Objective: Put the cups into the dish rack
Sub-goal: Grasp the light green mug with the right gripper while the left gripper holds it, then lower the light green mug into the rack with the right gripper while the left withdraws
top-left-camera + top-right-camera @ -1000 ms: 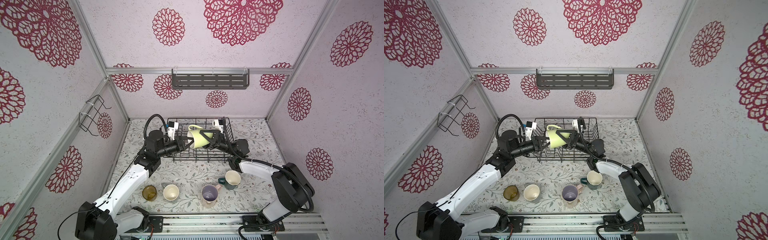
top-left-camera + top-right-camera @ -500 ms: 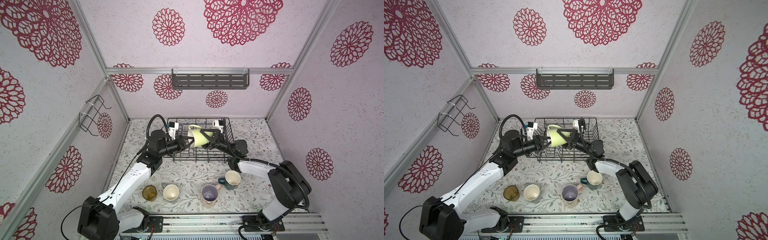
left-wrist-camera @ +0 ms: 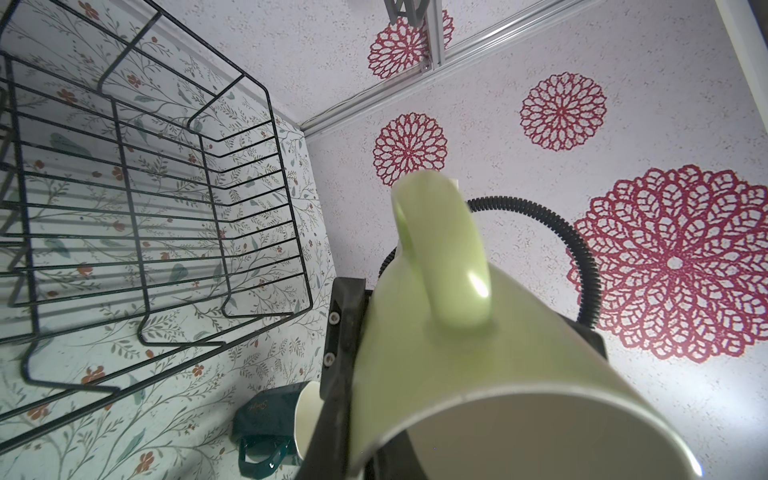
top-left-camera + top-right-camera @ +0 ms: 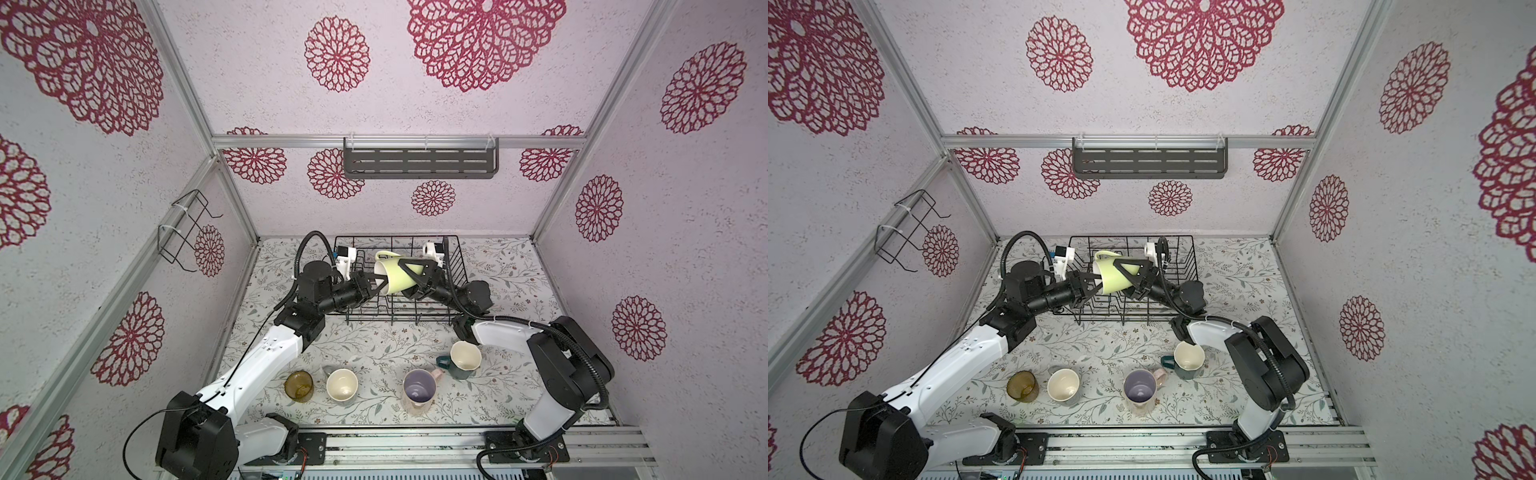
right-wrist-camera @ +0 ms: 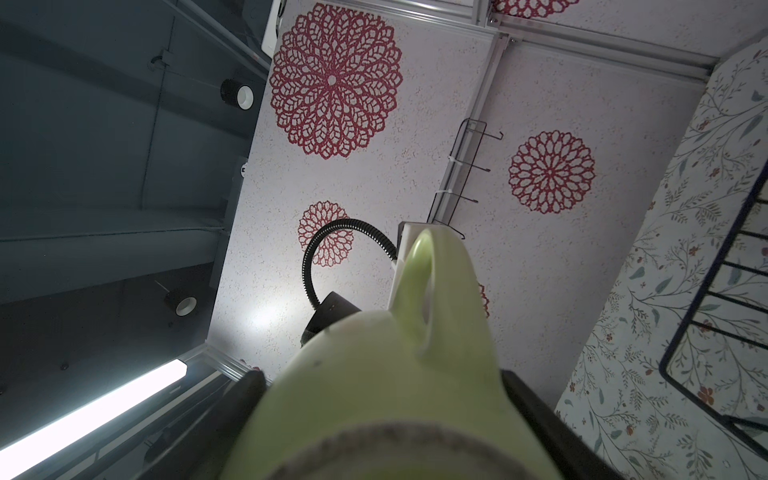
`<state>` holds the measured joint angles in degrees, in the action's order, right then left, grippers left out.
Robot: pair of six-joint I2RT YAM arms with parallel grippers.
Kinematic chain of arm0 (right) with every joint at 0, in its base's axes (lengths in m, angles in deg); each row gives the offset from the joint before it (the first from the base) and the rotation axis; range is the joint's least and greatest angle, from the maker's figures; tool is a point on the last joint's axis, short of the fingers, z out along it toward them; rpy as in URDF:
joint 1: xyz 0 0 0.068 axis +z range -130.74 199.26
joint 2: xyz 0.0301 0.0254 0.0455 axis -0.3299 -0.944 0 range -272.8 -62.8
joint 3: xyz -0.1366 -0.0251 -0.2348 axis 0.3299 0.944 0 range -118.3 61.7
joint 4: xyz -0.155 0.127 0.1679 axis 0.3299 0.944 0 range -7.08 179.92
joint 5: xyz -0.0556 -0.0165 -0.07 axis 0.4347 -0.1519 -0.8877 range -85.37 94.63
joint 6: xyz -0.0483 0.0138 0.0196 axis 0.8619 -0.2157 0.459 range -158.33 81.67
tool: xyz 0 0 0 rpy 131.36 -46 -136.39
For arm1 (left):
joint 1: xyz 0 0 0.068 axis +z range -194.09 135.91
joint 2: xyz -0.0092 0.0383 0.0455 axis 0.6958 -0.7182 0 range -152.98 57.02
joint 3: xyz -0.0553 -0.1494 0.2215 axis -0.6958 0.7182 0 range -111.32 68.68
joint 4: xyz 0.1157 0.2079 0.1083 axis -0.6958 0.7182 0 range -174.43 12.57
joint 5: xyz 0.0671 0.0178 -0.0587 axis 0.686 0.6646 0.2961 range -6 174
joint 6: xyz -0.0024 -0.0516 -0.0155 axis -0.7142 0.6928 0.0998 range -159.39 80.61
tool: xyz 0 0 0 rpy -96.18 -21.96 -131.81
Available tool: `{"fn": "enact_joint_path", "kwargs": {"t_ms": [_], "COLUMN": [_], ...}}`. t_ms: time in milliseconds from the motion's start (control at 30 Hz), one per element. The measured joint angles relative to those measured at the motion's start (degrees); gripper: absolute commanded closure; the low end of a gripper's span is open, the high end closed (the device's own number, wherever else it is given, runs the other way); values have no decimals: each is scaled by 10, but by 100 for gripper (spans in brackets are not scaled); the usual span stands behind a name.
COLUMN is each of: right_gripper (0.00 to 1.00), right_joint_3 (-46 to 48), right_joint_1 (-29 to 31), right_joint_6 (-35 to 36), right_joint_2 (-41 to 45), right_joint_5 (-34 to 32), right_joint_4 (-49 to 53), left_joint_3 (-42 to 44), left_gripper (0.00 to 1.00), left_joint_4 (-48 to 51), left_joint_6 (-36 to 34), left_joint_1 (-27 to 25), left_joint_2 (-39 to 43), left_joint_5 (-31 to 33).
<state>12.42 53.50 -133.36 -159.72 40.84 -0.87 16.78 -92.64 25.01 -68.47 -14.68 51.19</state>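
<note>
Grip, right claw point(image 4: 407, 274): wide, held lime-yellow mug point(image 4: 390, 270); dish rack point(image 4: 399, 311) beneath it.
Grip, left claw point(image 4: 380, 286): at rim; I couldn't tell.

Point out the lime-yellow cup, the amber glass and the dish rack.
lime-yellow cup point(image 4: 397, 277): in a top view, on its side wall.
amber glass point(image 4: 298, 386): in a top view, inside its bowl.
dish rack point(image 4: 453, 259): in a top view, on its right wire wall.

Dish rack point(image 4: 452, 259): air over its middle blocked by tilted yellow cup point(image 4: 395, 277), left gripper point(image 4: 377, 286) and right gripper point(image 4: 412, 271); its floor bare; table point(image 4: 374, 345) in front open as far as amber glass point(image 4: 298, 385), grey cup point(image 4: 341, 384), pink mug point(image 4: 419, 392), teal mug point(image 4: 462, 361).
</note>
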Motion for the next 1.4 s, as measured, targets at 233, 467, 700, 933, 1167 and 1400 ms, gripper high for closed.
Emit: {"fn": "enact_joint_path", "kwargs": {"t_ms": [233, 467, 700, 933, 1167, 1400], "right_gripper": [36, 36, 36, 36, 36, 35], "right_joint_3": [2, -7, -141, -281, -367, -422], "right_joint_1": [-40, -90, -99, -98, -98, -98], "right_joint_6": [6, 90, 355, 575, 702, 784], "right_joint_2": [-37, -45, -45, -74, -157, -226], "right_joint_5": [-6, -18, -98, -247, -391, -488], "right_joint_4": [36, 185, 557, 795, 906, 963], "left_joint_3": [24, 64, 57, 42, 42, 47], "left_gripper": [33, 23, 19, 16, 14, 13], "left_joint_4": [-1, 9, 111, 269, 393, 501], "left_joint_6": [8, 18, -36, -122, -160, -185], "left_joint_1": [28, 76, 104, 107, 106, 84], "left_joint_2": [2, 23, 86, 172, 227, 243], "left_joint_5": [13, 19, 50, 129, 144, 128]}}
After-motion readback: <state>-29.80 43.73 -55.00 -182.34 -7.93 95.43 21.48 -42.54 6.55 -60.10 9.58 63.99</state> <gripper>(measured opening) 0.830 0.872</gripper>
